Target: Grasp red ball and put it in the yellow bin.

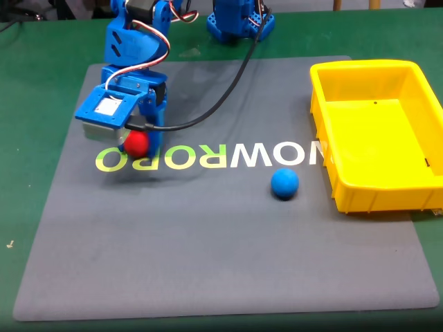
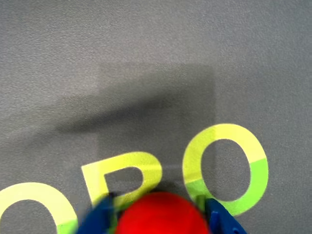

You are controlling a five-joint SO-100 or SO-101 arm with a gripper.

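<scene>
Your grey mat (image 1: 208, 228) reads "NOWROBO" upside down in the fixed view. Your gripper (image 2: 158, 217) has its blue fingers (image 2: 222, 222) clamped on the red ball (image 2: 158, 217), over the mat's left-end letters, well apart from the yellow bin (image 1: 377, 200).

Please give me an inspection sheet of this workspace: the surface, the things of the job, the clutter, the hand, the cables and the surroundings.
Surface: grey mat with NOWROBO lettering, lying on a green table.
Job's things: red ball at the mat's left in the fixed view, between the blue fingers; yellow bin at the right, nothing seen in it.
Clutter: blue ball loose on the mat, left of the bin.
Hand: hand down at the mat, fingers flanking the red ball; contact unclear.
Cables: black cable arcing from the arm to the blue base.
Surroundings: tan posts at the top of the fixed view.
</scene>
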